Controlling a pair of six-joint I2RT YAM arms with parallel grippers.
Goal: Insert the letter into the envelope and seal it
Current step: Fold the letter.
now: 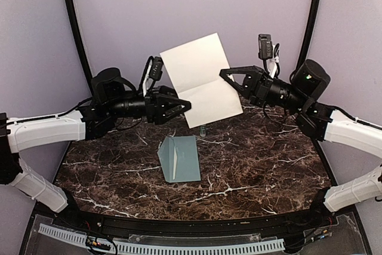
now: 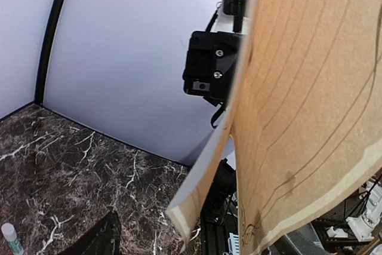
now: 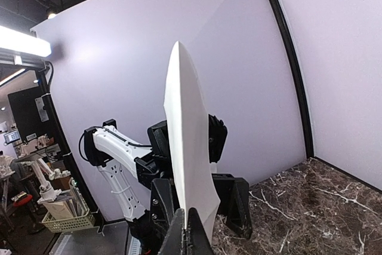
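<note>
Letter (image 1: 203, 79) is hanging in the air above and behind the envelope (image 1: 179, 158), which is lying flat on the worktop (image 1: 268, 159). Right jaws are pinching the letter's right edge; left jaws are standing spread at its left edge, nearer the envelope. From the left wrist, the letter (image 2: 298, 117) is filling the right side, ungripped. From the right wrist, the letter (image 3: 185, 147) is standing edge-on, clamped between pressed jaws.

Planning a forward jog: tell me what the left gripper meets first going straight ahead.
The letter, pinched by the right gripper: the left gripper points at its edge, jaws open, perhaps straddling it.
</note>
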